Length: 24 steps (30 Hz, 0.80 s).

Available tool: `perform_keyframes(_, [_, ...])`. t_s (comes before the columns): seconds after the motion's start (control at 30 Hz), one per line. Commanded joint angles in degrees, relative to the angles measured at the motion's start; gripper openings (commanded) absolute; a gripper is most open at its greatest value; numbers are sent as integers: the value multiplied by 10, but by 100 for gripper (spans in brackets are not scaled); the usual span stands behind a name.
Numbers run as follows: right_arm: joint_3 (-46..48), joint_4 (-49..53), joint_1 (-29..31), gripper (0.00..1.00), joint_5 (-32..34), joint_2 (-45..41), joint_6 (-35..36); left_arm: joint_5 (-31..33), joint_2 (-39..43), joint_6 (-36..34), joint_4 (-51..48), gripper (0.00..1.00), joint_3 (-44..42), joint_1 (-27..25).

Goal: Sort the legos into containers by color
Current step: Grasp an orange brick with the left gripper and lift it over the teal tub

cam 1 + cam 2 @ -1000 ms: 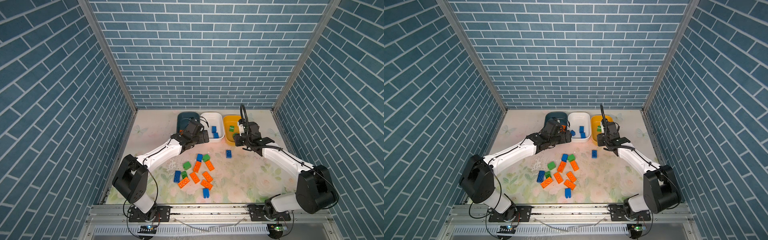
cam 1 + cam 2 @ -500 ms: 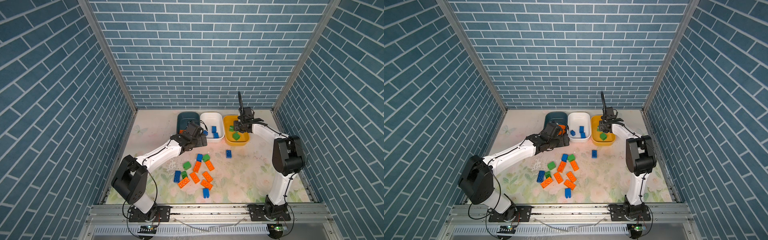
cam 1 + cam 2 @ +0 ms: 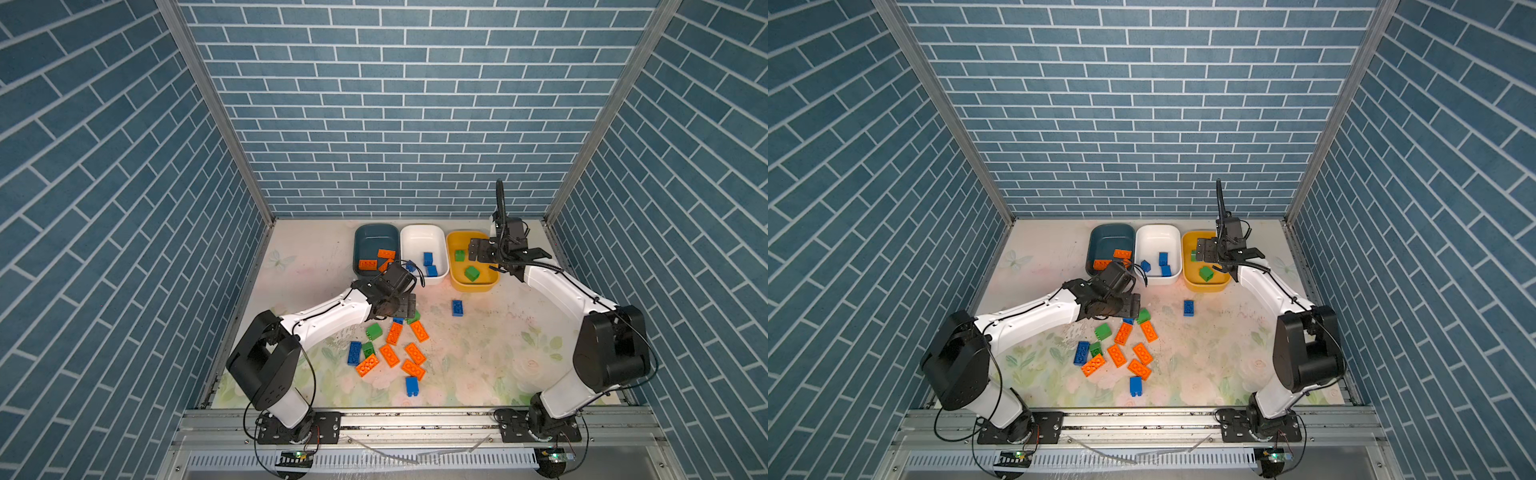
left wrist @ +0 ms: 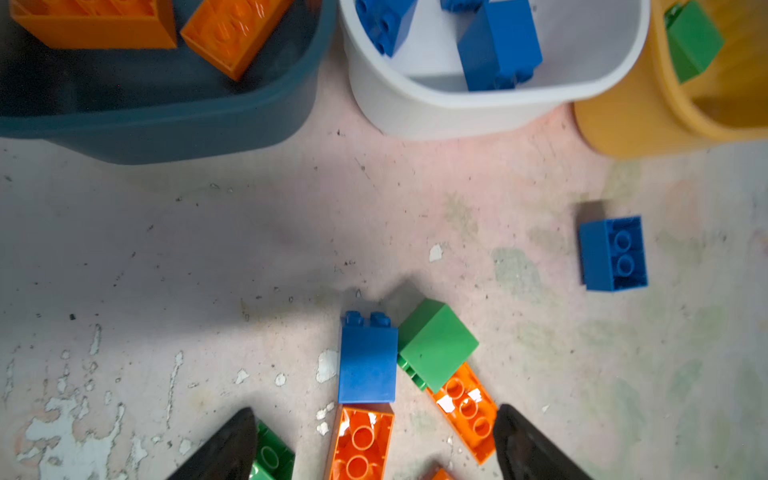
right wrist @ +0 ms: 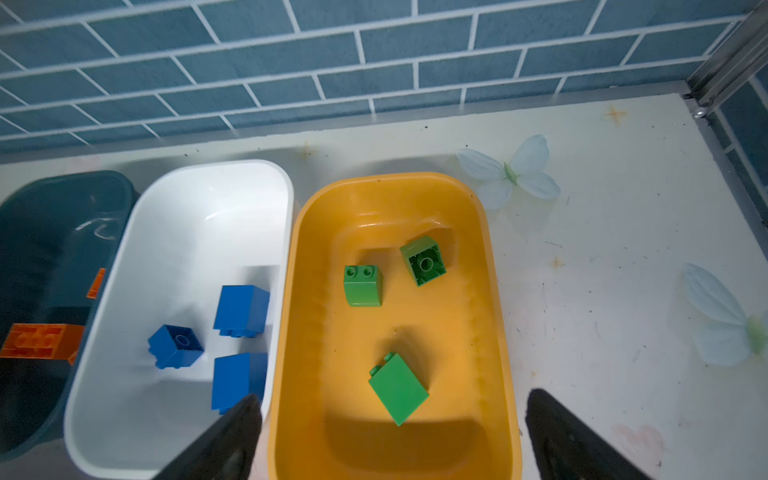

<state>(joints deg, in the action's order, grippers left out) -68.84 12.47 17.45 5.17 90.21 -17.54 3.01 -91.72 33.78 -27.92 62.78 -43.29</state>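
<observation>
The table (image 3: 498, 357) is closed in by blue brick-pattern walls (image 3: 395, 124) at 9, 12 and 3 o'clock, with a metal rail (image 3: 415, 419) along 6. From 3 to 5 o'clock it lies bare, as does the strip at 9 to 10.

Loose legos (image 3: 390, 353) cluster near the centre toward 7 o'clock. They are flat orange bricks and blue and green blocks, some of them studs-down. A lone blue block (image 3: 457, 308) lies apart at their 1 o'clock.

The left gripper (image 4: 374, 411) hovers over the cluster's 12 o'clock end, fingers spread and empty. There a smooth-faced blue block (image 4: 367, 361) touches a green block (image 4: 436, 345).

Three tubs stand in a row at 12 o'clock:
- The teal tub (image 3: 361, 241) holds three orange bricks (image 3: 386, 252).
- The white tub (image 5: 199, 232) holds three blue blocks (image 5: 241, 309).
- The yellow tub (image 5: 436, 332) holds three green blocks (image 5: 362, 286).

The right gripper (image 5: 395, 397) hangs over the yellow tub, jaws wide, holding nothing.
</observation>
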Motion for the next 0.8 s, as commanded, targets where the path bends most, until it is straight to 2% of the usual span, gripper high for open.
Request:
perform_keyframes(0.0, [66,-57,1,99,31,-53,-62,-27,-11,-20,-20,83,-17,-2])
perform_keyframes(0.17, [152,-120,1,99,73,-130,-83,-33,-30,-36,-51,68,-11,-15])
perform_keyframes(0.37, [218,-167,1,99,99,-178,-96,-39,-47,-38,-53,59,-23,-24])
perform_keyframes(0.77, [222,-160,1,99,139,-178,-122,-47,-83,-34,-42,45,-34,-25])
